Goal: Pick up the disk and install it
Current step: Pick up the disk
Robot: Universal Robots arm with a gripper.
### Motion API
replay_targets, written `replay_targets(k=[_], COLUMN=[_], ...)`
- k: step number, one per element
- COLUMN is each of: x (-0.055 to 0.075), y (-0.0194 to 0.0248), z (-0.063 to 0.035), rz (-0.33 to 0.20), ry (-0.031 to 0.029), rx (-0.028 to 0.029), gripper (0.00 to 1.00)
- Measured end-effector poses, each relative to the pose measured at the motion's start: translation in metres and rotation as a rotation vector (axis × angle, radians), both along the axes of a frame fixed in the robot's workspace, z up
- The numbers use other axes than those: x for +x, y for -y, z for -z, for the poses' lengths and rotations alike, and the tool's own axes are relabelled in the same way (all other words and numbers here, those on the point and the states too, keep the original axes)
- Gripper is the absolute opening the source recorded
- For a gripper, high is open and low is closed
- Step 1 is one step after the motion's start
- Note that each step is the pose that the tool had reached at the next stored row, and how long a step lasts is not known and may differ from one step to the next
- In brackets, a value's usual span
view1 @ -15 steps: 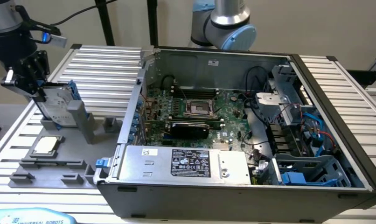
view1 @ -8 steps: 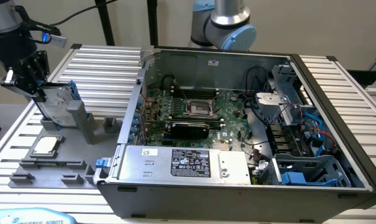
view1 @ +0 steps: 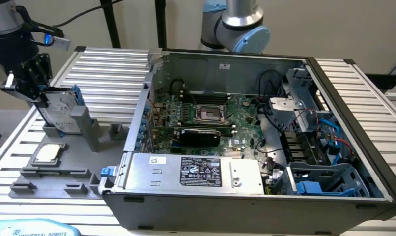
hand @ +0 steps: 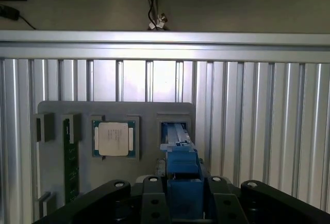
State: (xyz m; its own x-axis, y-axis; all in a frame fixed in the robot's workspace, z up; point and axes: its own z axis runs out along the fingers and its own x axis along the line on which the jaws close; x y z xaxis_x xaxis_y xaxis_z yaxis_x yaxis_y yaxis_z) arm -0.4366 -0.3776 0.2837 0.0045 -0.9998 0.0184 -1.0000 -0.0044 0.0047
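The disk (view1: pixel 59 110), a silver-grey drive with a blue carrier edge, stands upright at the back of the grey parts holder (view1: pixel 54 179), at the exterior view's left. My gripper (view1: pixel 34 93) comes down on its top edge from the upper left. In the wrist view the blue carrier edge of the disk (hand: pixel 180 165) runs straight between the black fingers (hand: pixel 152 198), and my gripper (hand: pixel 183 203) is shut on it. The disk's lower edge still rests in its slot.
A square silver CPU chip (view1: pixel 47 153) (hand: pixel 113 138) lies in the holder in front of the disk, with a green memory stick (hand: pixel 69 157) beside it. The open computer case (view1: pixel 139 128) stands at the exterior view's right, with a silver power supply (view1: pixel 191 172) and blue drive bays (view1: pixel 316 184).
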Motion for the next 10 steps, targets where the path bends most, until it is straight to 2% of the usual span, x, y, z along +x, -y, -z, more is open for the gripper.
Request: replay_targets(k=[5,10], x=[0.0,0.001], y=[0.0,0.0], z=[-0.0052,-0.0198], rz=[0.0,0.0], ry=[0.0001,0.0], rx=[0.0001,0.0], gripper=[0.33,0.33])
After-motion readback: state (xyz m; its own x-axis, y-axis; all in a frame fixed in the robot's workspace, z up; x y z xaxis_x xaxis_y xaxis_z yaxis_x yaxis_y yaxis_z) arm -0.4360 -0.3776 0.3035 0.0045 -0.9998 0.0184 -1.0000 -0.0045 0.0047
